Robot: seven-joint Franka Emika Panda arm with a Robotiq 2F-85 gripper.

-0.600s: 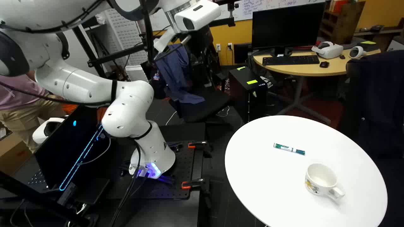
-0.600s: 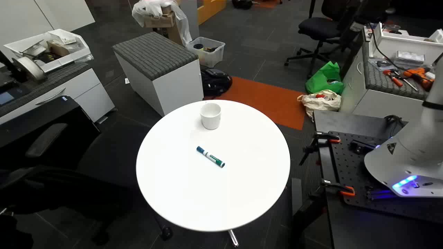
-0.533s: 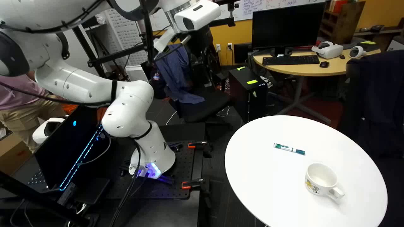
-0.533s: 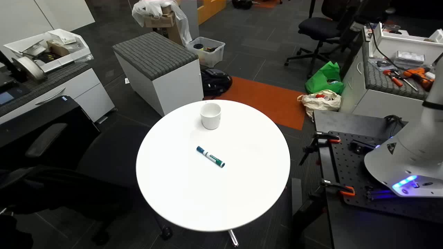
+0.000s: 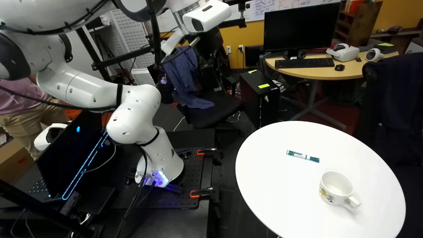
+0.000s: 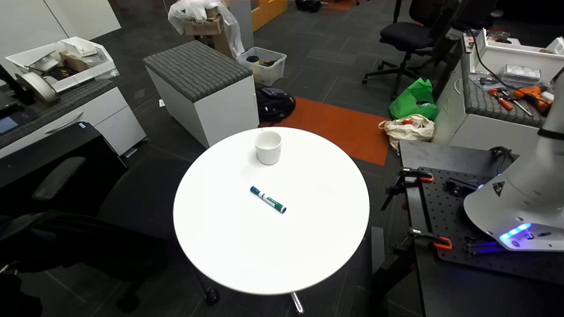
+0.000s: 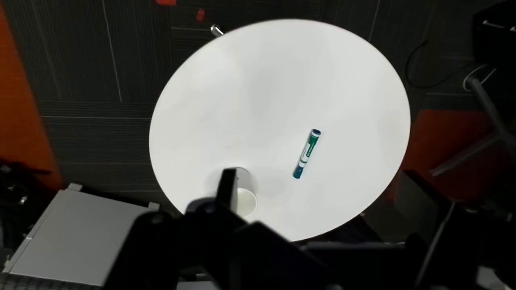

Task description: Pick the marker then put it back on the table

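On the table point(image 6: 273, 253), marker point(image 6: 268, 200) outside mug point(image 6: 268, 155).

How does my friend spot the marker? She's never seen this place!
Find the round white table. On it, apart from the upright white mug, lies the marker. Unlike the mug, it's a thin stick with green and bluish ends.

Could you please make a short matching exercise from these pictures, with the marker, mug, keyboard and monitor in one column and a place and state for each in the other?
1. marker
2. mug
3. keyboard
4. monitor

A. standing upright on the desk
B. lying on its side on the white table
C. lying flat on the desk
D. standing upright on the white table

Pairs: 1-B; 2-D; 3-C; 4-A
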